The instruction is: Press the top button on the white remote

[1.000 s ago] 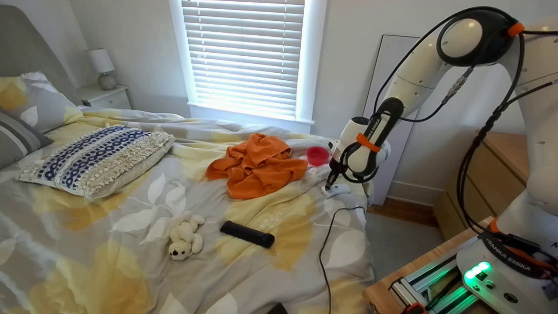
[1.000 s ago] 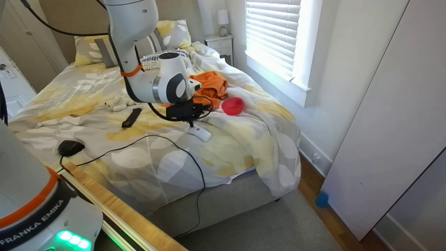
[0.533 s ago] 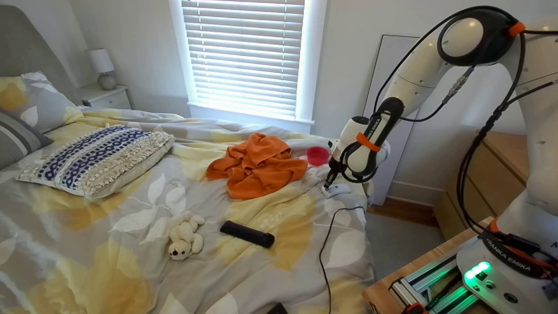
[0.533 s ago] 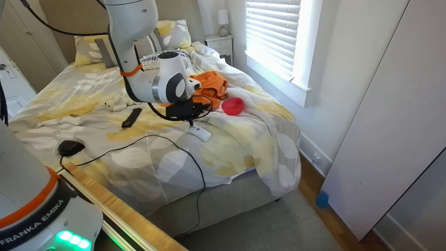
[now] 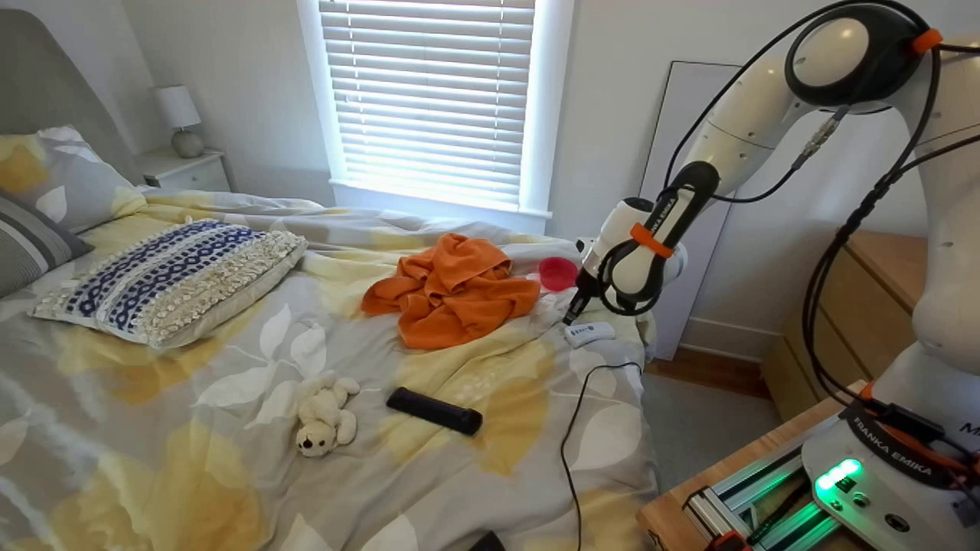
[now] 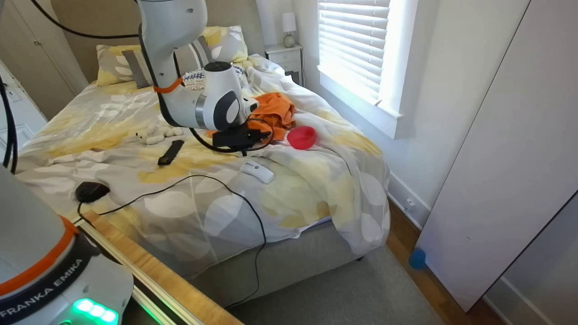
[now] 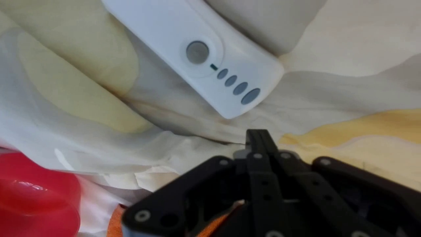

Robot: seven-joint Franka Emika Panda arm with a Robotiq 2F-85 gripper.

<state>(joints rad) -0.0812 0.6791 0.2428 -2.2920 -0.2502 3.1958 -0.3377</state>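
Presently, in an exterior view: one white remote [image 5: 590,334], right side of worktop [image 5: 390,474]; one tool [image 5: 568,319], closed, empty, apart, just left of it. Press presumably done; next move: lifting clear.

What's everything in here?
blind: one, white, at window
bed: one, yellow-grey, near window
pillows: at least four, multicoloured, on bed
white remote: one, white, on bed
black remote: one, black, on bed
stuffed toy: one, cream, on bed
cloth: one, orange, on bed
bowl: one, red, beside cloth
cable: one, black, across bed
unclear object: one, black, on bed
nightstand: one, white, corner
lamp: one, white, on nightstand
panel: one, pale, against wall
small object: one, blue, floor
dresser: one, brown, near wall
robot arm: one, white, over bed
gripper: one, black, near white remote
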